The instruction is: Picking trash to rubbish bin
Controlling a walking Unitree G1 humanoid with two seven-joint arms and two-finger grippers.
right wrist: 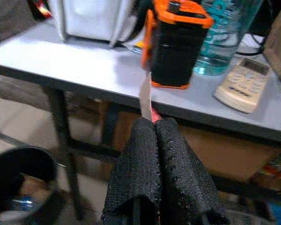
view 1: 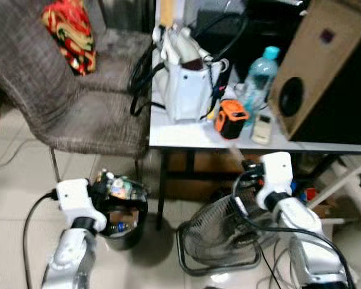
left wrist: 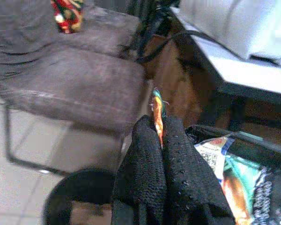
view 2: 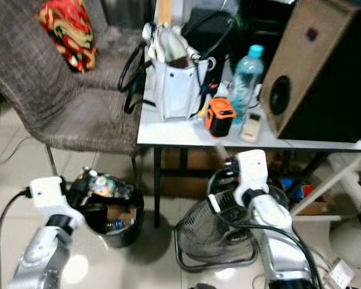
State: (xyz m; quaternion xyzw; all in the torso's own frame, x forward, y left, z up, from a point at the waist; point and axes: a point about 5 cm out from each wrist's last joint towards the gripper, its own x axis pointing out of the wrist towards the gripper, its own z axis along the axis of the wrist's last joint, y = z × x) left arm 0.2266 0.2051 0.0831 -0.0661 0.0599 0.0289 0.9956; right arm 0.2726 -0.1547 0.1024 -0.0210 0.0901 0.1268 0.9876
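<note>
A black rubbish bin (view 1: 125,233) stands on the floor between the chair and the table, with trash inside. My left gripper (left wrist: 160,123) hovers above its rim, shut on the thin edge of an orange and green wrapper (left wrist: 157,108). A colourful snack packet (view 1: 124,188) is held over the bin in those fingers. My right gripper (right wrist: 154,123) is below the table's front edge, shut on a thin pale and red wrapper strip (right wrist: 146,96) that sticks up in front of the orange device (right wrist: 175,44).
A grey chair (view 1: 90,114) stands left of the bin. The white table (view 1: 186,135) carries a white bag (view 1: 183,84), water bottle (view 1: 260,75), remote (view 1: 262,127) and a speaker (view 1: 325,66). A floor fan (view 1: 219,238) and cables lie under the table.
</note>
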